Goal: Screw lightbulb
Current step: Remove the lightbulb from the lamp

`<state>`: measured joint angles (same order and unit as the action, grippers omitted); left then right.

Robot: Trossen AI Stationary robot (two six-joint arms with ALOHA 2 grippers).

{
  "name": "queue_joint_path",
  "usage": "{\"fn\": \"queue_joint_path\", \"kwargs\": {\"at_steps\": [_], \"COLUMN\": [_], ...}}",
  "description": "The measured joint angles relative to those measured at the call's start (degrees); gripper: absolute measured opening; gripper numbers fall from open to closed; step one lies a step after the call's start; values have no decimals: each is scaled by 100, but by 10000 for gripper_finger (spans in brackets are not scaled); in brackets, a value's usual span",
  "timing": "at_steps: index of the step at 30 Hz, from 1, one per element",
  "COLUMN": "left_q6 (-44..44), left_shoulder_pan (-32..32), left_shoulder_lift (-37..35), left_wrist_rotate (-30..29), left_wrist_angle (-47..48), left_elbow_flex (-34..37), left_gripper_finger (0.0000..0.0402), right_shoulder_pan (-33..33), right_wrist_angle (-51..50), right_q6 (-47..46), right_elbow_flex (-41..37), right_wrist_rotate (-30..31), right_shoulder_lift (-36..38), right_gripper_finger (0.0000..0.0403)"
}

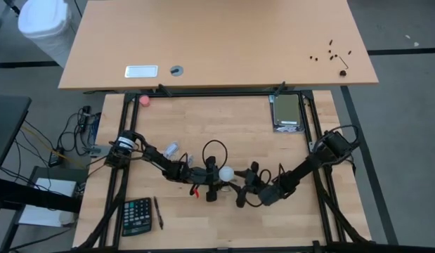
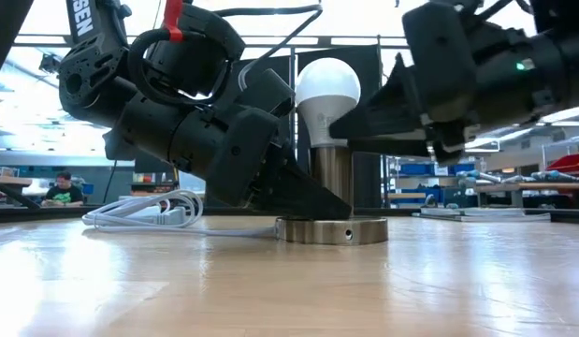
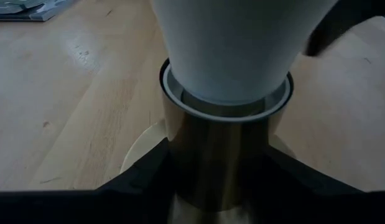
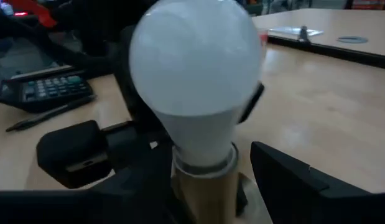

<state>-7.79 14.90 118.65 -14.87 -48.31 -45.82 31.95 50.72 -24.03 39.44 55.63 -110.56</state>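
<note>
Both grippers meet near the middle of the table's front half, where the lightbulb point(image 1: 226, 173) stands upright in a brass-coloured cylindrical socket point(image 2: 332, 180) rising from a flat round metal base point(image 2: 331, 229). The left gripper point(image 3: 211, 186) has its jaws spread just wide enough to take the socket between them, and its dark fingers point(image 3: 142, 177) press against the socket's sides below the rim; the bulb itself is not in its hold. The right gripper point(image 4: 204, 180) comes in from the opposite side, its jaws parted to either side of the bulb's neck and the socket top; the pictures do not settle whether its fingers point(image 4: 292, 174) touch the bulb or only flank it. The bulb is white and pear-shaped, with a smooth matte globe uppermost that tapers to a narrow neck, whose lower end sits inside the socket's white inner collar point(image 3: 173, 90); the screw base is hidden within. Toward the table's front left corner lie a dark calculator point(image 1: 136, 216) and a pen point(image 1: 159, 212) just beside it. Behind the left arm, a white cord point(image 2: 144, 213) lies coiled on the table. Near the far right edge lies a grey rectangular box point(image 1: 287, 112), and near the far left corner a small pink ball point(image 1: 143, 100).
</note>
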Motion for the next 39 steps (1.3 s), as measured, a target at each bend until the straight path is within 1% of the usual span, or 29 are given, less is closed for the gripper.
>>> {"fn": "queue_joint_path", "kwargs": {"at_steps": [3, 5, 7, 11, 13, 14, 17, 18, 19, 20, 21, 25, 27, 29, 32, 36, 39], "left_q6": [0, 0, 0, -3, -13, -10, -9, -9, -9, -9, -9, -9, -11, -17, -20, -28, -32], "left_shoulder_pan": [0, 0, 0, -4, -10, -11, 2, 2, 2, 2, 2, 2, 2, 2, 2, 2, 2], "left_shoulder_lift": [0, 0, 0, 0, 0, 0, 0, 0, 0, 0, 0, 0, 0, 0, 0, 0, 0], "left_wrist_rotate": [-2, -2, -2, -20, -57, -57, -44, -32, -20, -21, -22, -22, -22, -20, -20, -20, -17], "left_wrist_angle": [0, 0, 0, -2, 1, 0, 0, 2, 1, 0, 0, 0, -4, -4, -7, -7, -7], "left_elbow_flex": [0, 0, 0, -2, -2, -2, -2, -2, -1, -2, -2, -2, 0, 0, 0, 0, 0], "left_gripper_finger": [196, 196, 196, 196, 196, 196, 196, 196, 196, 196, 196, 196, 196, 196, 196, 196, 196], "right_shoulder_pan": [-137, -191, -219, -147, -5, 91, 421, 544, 630, 680, 664, 398, 269, 165, 107, 176, 157], "right_wrist_angle": [25, 21, -31, -266, -294, -337, -421, -366, -289, -258, -191, -156, -116, -111, -128, -194, -194], "right_q6": [148, 200, 212, 196, 99, -23, -696, -882, -945, -935, -896, -646, -494, -257, 303, 1049, 1318], "right_elbow_flex": [82, 96, 96, 71, -74, -167, -446, -516, -557, -564, -557, -450, -386, -302, -123, 89, 129], "right_wrist_rotate": [-359, -469, -409, 8, 472, 842, 2243, 2608, 2744, 2667, 2394, 668, 234, 10, -93, 83, 83], "right_shoulder_lift": [0, 0, 0, 0, 11, 30, 107, 120, 120, 120, 120, 118, 118, 118, 118, 118, 118], "right_gripper_finger": [229, 229, 229, 229, 229, 229, 228, 228, 228, 228, 229, 229, 229, 229, 229, 229, 230]}}
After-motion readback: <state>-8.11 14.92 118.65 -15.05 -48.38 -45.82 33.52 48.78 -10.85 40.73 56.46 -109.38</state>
